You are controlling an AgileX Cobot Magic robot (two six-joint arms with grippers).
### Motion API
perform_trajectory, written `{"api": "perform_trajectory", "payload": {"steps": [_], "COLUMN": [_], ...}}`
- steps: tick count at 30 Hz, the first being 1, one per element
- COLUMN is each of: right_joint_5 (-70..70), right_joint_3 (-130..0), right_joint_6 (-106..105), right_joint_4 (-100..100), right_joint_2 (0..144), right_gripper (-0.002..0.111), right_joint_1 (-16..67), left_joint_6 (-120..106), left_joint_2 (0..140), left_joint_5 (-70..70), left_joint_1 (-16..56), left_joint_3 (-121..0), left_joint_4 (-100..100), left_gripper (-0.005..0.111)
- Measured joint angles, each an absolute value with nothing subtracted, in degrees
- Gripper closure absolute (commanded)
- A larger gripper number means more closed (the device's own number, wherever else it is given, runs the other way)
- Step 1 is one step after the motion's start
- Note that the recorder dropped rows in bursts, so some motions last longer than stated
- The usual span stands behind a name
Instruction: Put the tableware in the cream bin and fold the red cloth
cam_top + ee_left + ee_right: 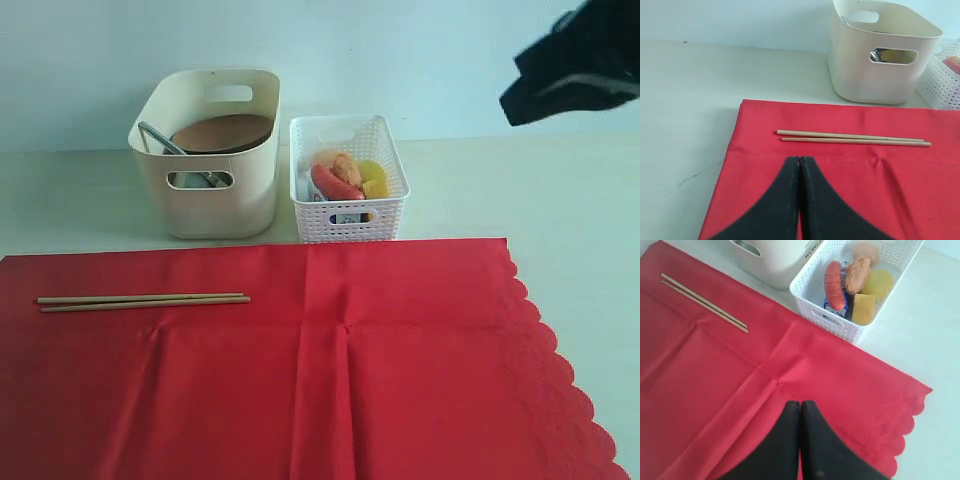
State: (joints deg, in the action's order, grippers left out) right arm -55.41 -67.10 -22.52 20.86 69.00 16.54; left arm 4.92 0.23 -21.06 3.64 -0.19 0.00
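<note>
The red cloth (300,360) lies spread flat across the near table, scalloped edge on the right. A pair of wooden chopsticks (143,300) rests on its left part, also seen as chopsticks (852,137) and chopsticks (702,302). Behind the cloth stands the cream bin (207,150) holding the round brown plate (222,132) and a steel piece (160,138). My left gripper (800,160) is shut and empty, hovering well short of the chopsticks. My right gripper (800,404) is shut and empty above the cloth's right half; its arm (575,65) shows high at the upper right.
A white lattice basket (348,180) with sausage, lemon and other foods stands right of the cream bin (880,52). Bare pale table (580,200) lies to the right of the cloth and behind it, with a wall at the back.
</note>
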Motion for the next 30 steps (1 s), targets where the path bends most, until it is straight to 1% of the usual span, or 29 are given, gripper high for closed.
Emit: {"api": "perform_trajectory", "payload": {"steps": [8,15,21,30], "right_joint_5": [-51.79,-51.17,-51.07,-49.68], "right_joint_3": [-53.75,-46.45,-41.25,-33.25], "right_joint_6": [-23.25,-22.65,-16.96,-10.71], "right_joint_4": [20.78,19.63,13.32,9.07], "right_joint_2": [46.97,28.76,17.03,6.43], "right_gripper": [0.108,0.108,0.108,0.108], "right_joint_1": [16.54,16.54,16.54,16.54], "left_joint_6": [4.92,4.92,4.92,4.92], "left_joint_2": [0.23,0.23,0.23,0.23], "left_joint_5": [-21.06,-21.06,-21.06,-21.06], "left_joint_1": [3.64,3.64,3.64,3.64], "left_joint_3": [-0.19,-0.19,-0.19,-0.19], "left_joint_4": [0.0,0.0,0.0,0.0], "left_gripper": [0.107,0.107,0.107,0.107]}}
